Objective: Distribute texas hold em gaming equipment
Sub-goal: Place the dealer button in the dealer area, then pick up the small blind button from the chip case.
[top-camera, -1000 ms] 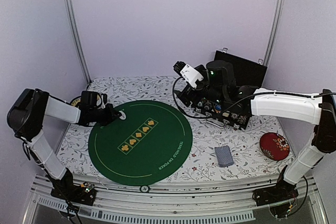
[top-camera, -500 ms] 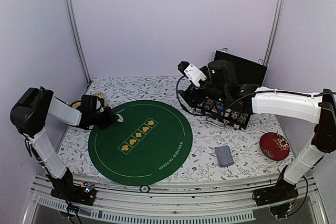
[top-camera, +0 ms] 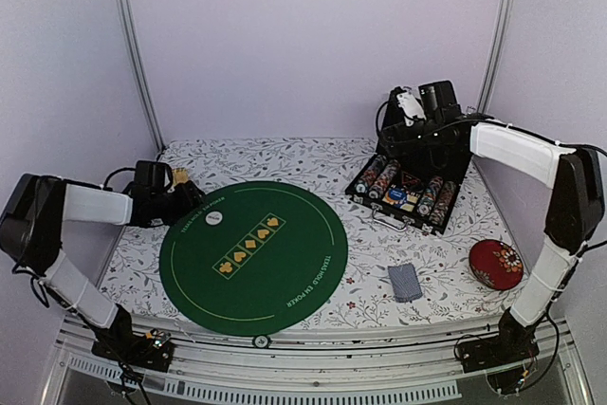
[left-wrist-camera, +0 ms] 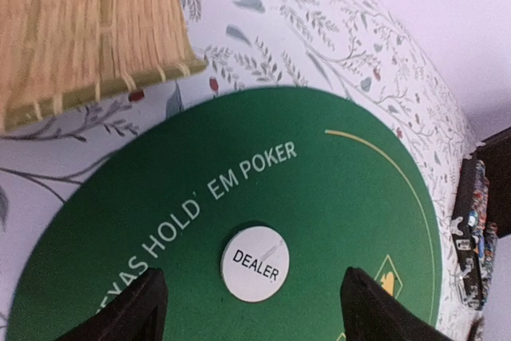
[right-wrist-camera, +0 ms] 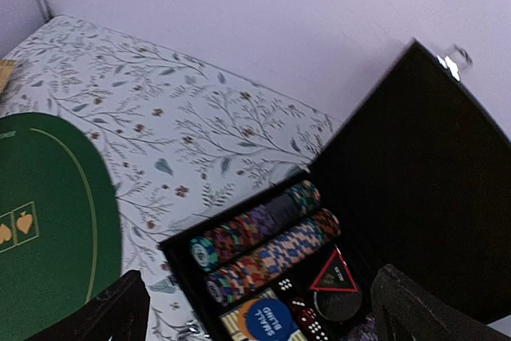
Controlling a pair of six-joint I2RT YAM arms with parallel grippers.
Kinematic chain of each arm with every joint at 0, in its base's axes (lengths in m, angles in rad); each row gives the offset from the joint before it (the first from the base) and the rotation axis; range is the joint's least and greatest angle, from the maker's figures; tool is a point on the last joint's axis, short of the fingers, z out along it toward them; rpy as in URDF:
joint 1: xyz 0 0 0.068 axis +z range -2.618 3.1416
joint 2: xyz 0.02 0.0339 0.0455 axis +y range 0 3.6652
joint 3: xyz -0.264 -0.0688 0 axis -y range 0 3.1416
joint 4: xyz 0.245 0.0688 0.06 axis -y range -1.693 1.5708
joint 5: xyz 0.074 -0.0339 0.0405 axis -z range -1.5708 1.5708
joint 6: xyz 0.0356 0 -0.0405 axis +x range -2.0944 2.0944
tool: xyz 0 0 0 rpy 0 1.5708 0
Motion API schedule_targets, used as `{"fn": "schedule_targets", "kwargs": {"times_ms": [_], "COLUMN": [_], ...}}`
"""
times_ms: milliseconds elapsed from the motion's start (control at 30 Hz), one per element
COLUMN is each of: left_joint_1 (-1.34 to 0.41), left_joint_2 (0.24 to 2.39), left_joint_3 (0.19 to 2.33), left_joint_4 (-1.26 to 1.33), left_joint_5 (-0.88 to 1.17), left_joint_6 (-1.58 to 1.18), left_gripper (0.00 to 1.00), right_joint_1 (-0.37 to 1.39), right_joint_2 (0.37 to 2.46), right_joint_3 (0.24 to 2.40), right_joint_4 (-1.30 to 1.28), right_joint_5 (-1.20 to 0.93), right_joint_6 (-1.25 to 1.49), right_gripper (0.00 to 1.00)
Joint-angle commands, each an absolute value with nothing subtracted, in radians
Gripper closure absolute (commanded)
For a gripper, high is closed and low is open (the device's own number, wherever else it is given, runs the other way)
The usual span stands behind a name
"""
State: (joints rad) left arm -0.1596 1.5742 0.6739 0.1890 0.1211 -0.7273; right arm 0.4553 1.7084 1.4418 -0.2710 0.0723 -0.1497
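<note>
1. Surface (top-camera: 285, 154): floral cloth; carries all items below.
2. Green felt (top-camera: 253, 255): round, centre-left, printed "TEXAS HOLD'EM POKER", row of suit marks.
3. Dealer button (left-wrist-camera: 255, 264): white, round, lies flat on the felt's far-left part, just below the lettering.
4. Left tool (left-wrist-camera: 254, 313): at the felt's left edge, jaws apart, grasping nothing. The button sits ahead of the gap and touches neither finger.
5. Bamboo mat (left-wrist-camera: 80, 29): tan, slatted, off the felt's far-left rim, partly under the L arm in the top view.
6. Case (right-wrist-camera: 415, 173): black, far right, lid up.
7. Chips (right-wrist-camera: 263, 241): striped, multicolour, stacked on edge in rows inside the case, w/ a blue disc (right-wrist-camera: 267, 317) and dice (right-wrist-camera: 307, 321) alongside.
8. Right tool (right-wrist-camera: 262, 277): above the case, jaws wide, empty, no contact seen.
9. Card deck (top-camera: 405, 282): blue-grey back up, on the cloth right of the felt, near edge.
10. Red disc (top-camera: 496, 264): right of the deck, apart from it.
</note>
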Motion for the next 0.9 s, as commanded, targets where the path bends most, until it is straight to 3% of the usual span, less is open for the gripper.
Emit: {"fn": "schedule_targets", "kwargs": {"times_ms": [0,100,367,867], "left_joint_1": [-0.205,-0.26,-0.368,-0.38], "left_joint_2": [1.434,1.356,1.327,1.375], "left_joint_3": [0.716,0.736,0.826,0.846], "left_joint_4": [0.099,0.088,0.022,0.021], "left_joint_5": [-0.022,-0.086,-0.169,-0.142], "left_joint_6": [-0.651,-0.59,-0.492,-0.494], "left_gripper": [0.18,0.13,0.13,0.13], "right_joint_1": [0.303,0.273,0.273,0.345], "right_joint_2": [1.826,1.897,2.069,2.154], "right_joint_3": [1.485,1.505,1.6,1.614], "right_joint_4": [-0.505,-0.546,-0.603,-0.591], "right_joint_5": [-0.131,-0.14,-0.11,-0.002], "right_joint_6": [0.002,0.023,-0.048,-0.108], "right_gripper": [0.0,0.02,0.01,0.25]}}
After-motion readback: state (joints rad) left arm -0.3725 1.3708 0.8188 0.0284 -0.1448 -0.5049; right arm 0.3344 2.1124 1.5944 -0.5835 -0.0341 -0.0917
